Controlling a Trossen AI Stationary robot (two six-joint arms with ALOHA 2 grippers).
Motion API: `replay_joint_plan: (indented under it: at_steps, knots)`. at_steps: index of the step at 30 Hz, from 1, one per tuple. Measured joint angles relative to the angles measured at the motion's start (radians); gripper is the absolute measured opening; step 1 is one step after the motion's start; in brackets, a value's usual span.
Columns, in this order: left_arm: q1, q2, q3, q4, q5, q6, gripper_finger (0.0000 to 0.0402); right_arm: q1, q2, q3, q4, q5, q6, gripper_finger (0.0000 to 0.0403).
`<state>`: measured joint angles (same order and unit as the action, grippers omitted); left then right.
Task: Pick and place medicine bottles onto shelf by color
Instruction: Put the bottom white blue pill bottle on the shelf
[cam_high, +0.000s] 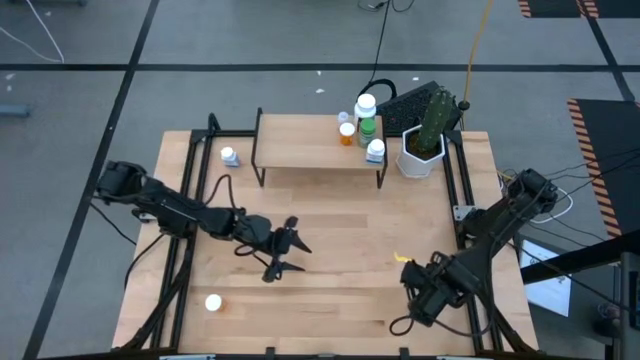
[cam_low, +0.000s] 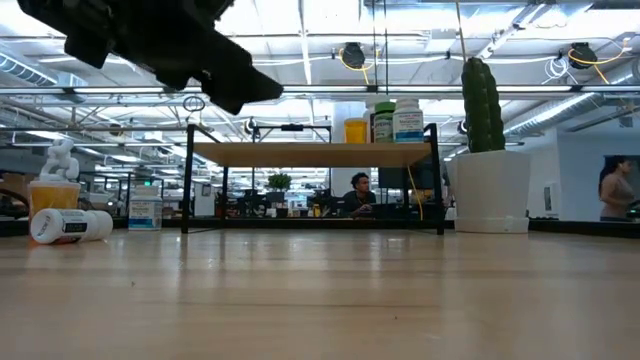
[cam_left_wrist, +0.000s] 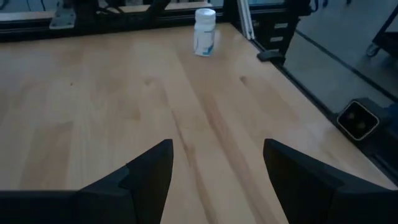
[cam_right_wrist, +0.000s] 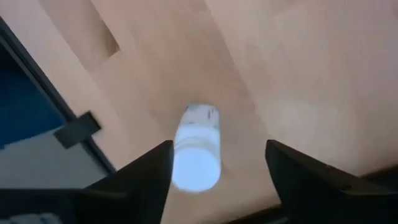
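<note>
1. Between the right gripper's (cam_right_wrist: 217, 165) spread fingers, a white bottle (cam_right_wrist: 198, 149) is standing ungrasped on the counter (cam_high: 340, 240), well away from the shelf (cam_high: 320, 145).
2. Tipping is being risked if one finger nudges it.
3. Left gripper (cam_high: 288, 250) is hanging released.

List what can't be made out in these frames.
- Right claw: high view, its arm covers the bottle between the fingers; grip or gap unclear.
- Bottle labels on shelf: too small in high and low views.
- Left claw: low view, cut off by the top edge.
</note>
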<state>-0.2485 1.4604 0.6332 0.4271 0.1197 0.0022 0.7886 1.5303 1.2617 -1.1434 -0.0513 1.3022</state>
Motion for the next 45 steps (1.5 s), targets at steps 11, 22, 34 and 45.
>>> replay_joint_plan:
  at_steps: [11,22,34,45]
  knots:
    - [-0.004,0.008,0.000,-0.031,-0.009,-0.019,0.0250,0.073,0.000,-0.043,0.094,-0.033,0.272,0.0306]
    - [-0.013,0.008,0.000,-0.034,-0.039,-0.020,0.0250,0.097,0.000,-0.169,0.263,-0.043,0.301,0.0299]
    - [-0.012,0.008,0.000,-0.034,-0.053,-0.016,0.0250,0.081,0.000,-0.200,0.252,-0.057,0.243,0.0219]
    - [-0.012,0.008,0.000,-0.040,-0.077,-0.013,0.0250,-0.098,0.000,-0.116,0.320,-0.029,-0.111,0.0167]
